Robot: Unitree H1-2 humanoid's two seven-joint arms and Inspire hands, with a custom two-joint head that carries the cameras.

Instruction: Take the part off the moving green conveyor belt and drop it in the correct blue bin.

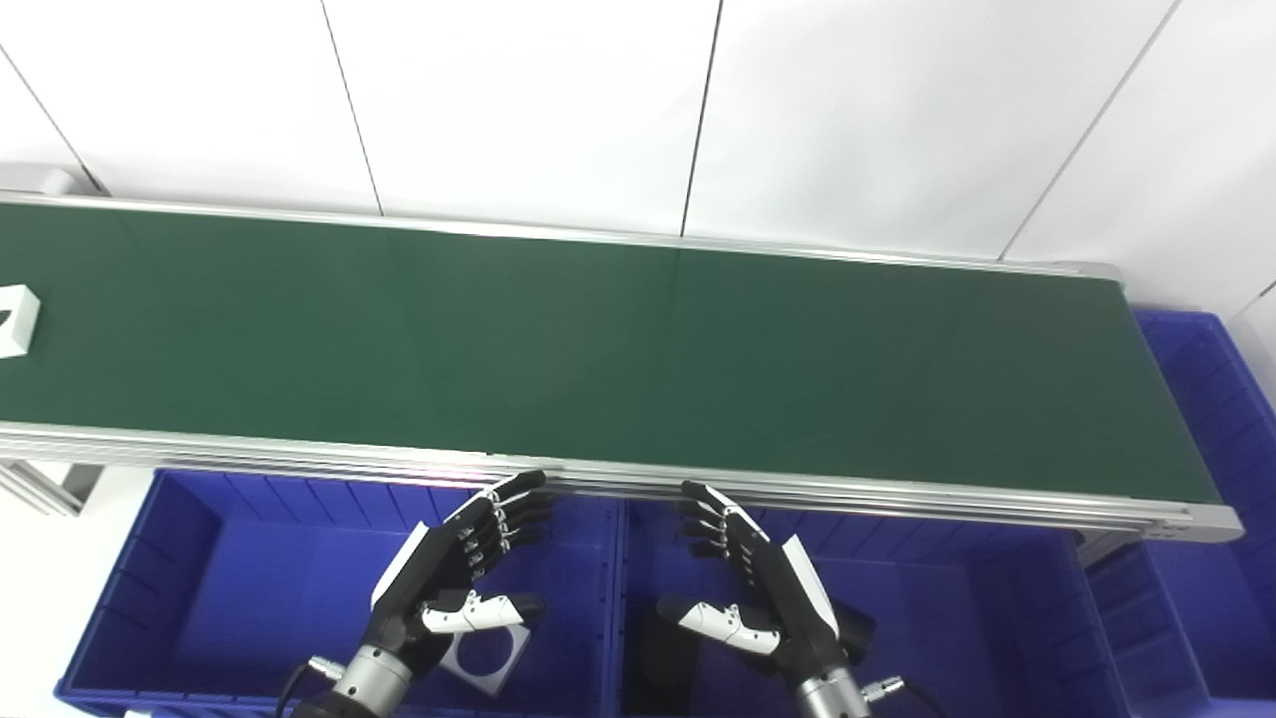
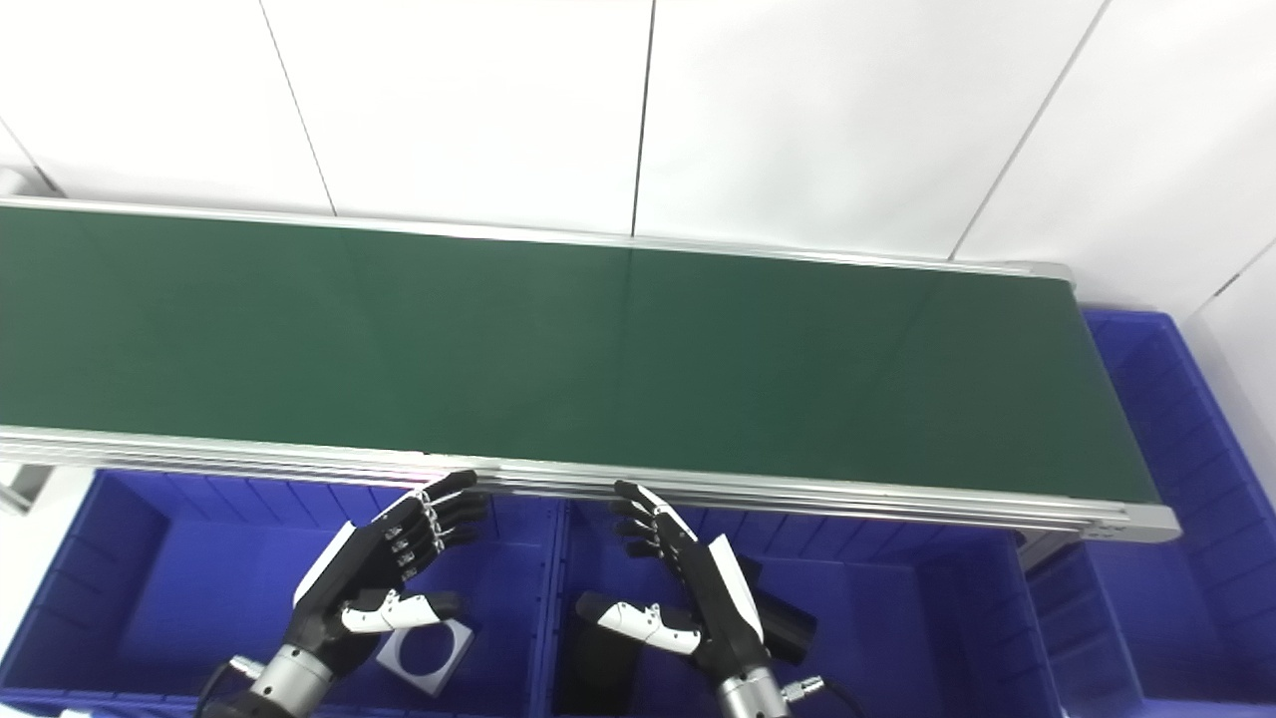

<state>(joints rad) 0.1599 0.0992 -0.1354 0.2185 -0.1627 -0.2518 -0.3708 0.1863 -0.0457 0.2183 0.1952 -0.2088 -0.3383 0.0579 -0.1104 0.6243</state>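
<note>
hands come first: left hand (image 1: 454,583) and right hand (image 1: 763,588) both hover low over the bins, palms turned toward each other, fingers spread and holding nothing. i judge this is a waiting pose, with fingertips just beside the near rail (image 1: 897,494) of the belt so that either hand can reach forward quickly when a part arrives. under the left hand stands the left bin (image 1: 189,558), and in it lies a white square piece with a round hole (image 1: 490,658), partly hidden by the thumb. under the right hand is the middle bin (image 1: 947,598), which holds dark pieces (image 2: 788,628); their shape is hard to tell. this suggests white parts go left and dark parts go in the middle, but it is only my guess. another bin (image 1: 1211,399) stands at the right end of the belt, perhaps to catch what is missed. farther out, the belt (image 1: 638,349) is bare in front of the robot. the part (image 1: 15,321), white and box-like, sits on the belt at the far left edge of the left eye view, well apart from both hands; the right eye view does not show it. no grasp is begun yet; the left hand seems the nearer one for it.
</note>
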